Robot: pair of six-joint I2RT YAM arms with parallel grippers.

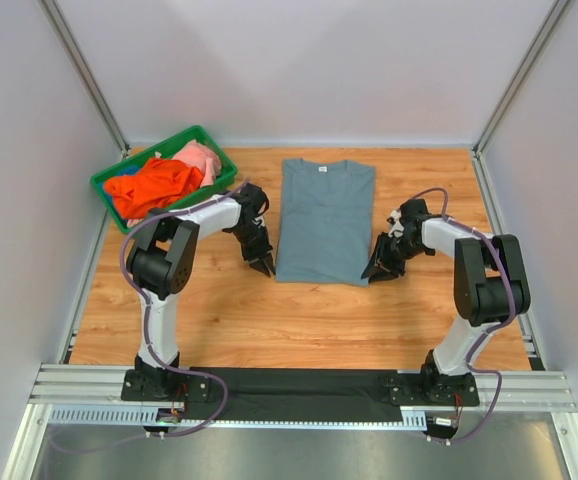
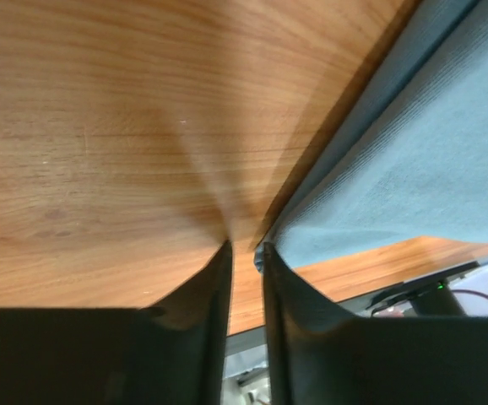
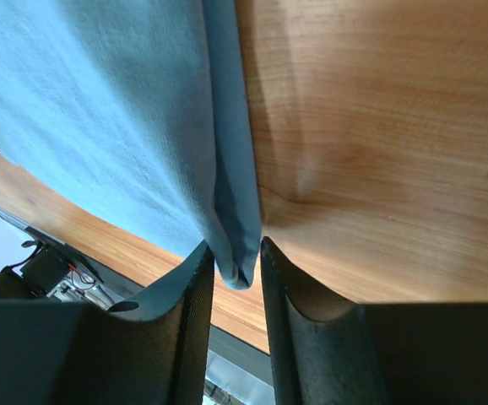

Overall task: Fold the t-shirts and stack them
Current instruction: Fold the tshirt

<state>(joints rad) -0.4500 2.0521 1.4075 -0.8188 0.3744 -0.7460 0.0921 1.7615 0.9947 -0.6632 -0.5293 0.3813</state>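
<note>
A slate grey-blue t-shirt (image 1: 324, 220) lies flat on the table, sleeves folded in, its white neck label at the far end. My left gripper (image 1: 264, 266) is at its near left corner. In the left wrist view the jaws (image 2: 246, 249) stand a narrow gap apart with only wood between them, and the shirt's corner (image 2: 379, 169) touches the right fingertip. My right gripper (image 1: 377, 272) is at the near right corner. In the right wrist view it (image 3: 234, 246) is part open around the shirt's folded corner (image 3: 237, 253). An orange t-shirt (image 1: 149, 185) and a pink one (image 1: 201, 158) lie crumpled in the bin.
The green plastic bin (image 1: 104, 188) stands at the back left, just beyond my left arm. Wooden table (image 1: 299, 320) lies between the shirt and the arm bases. White walls enclose the back and both sides.
</note>
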